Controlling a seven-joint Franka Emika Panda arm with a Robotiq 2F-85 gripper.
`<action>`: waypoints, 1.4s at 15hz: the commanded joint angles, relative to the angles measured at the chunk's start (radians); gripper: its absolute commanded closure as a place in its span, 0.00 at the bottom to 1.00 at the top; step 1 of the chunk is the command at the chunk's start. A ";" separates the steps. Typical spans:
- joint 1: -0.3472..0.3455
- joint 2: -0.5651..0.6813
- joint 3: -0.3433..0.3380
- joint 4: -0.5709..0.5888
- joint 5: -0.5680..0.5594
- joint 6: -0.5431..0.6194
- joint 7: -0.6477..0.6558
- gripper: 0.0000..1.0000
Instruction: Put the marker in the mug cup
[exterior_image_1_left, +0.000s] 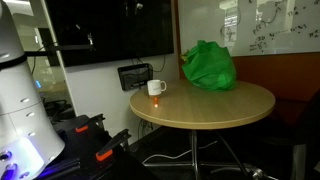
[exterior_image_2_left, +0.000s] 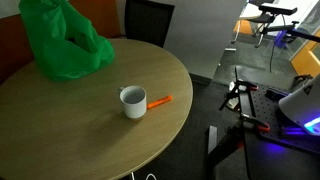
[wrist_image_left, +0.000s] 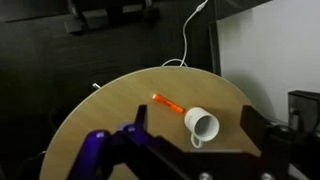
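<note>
**Orange-red marker lying beside the mug, your jaws hanging empty**

You are looking down through the wrist view at a round, light wooden table (wrist_image_left: 100, 125). The short orange-red stick-like marker (wrist_image_left: 167, 101) is lying flat on it, just beside the small plain white ceramic mug (wrist_image_left: 201, 125) with its side handle. In an exterior view the marker (exterior_image_2_left: 160, 101) is pointing away from the upright mug (exterior_image_2_left: 133, 101) toward the table's edge. I cannot tell whether its near end is touching the mug wall. A crumpled green plastic bag (exterior_image_2_left: 62, 40) is sitting well apart, across the table.

Your dark two-fingered gripper (wrist_image_left: 195, 120) is hanging well above the tabletop with its jaws spread wide and nothing between them.

You are likely dealing with a light, stiff pen with a smooth round barrel, so it is probably going to roll or squirt out under an off-centre pinch. Be aiming for the middle of the barrel, with the fingers closing across its long axis and coming down clear of the mug. The mug is ceramic and looks light enough to be shoved aside by a stray finger.
</note>
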 joint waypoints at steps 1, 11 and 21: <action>-0.022 0.001 0.018 0.002 0.006 -0.003 -0.006 0.00; -0.014 0.013 0.016 0.001 0.001 0.006 -0.049 0.00; 0.058 0.188 0.076 -0.207 -0.127 0.571 -0.453 0.00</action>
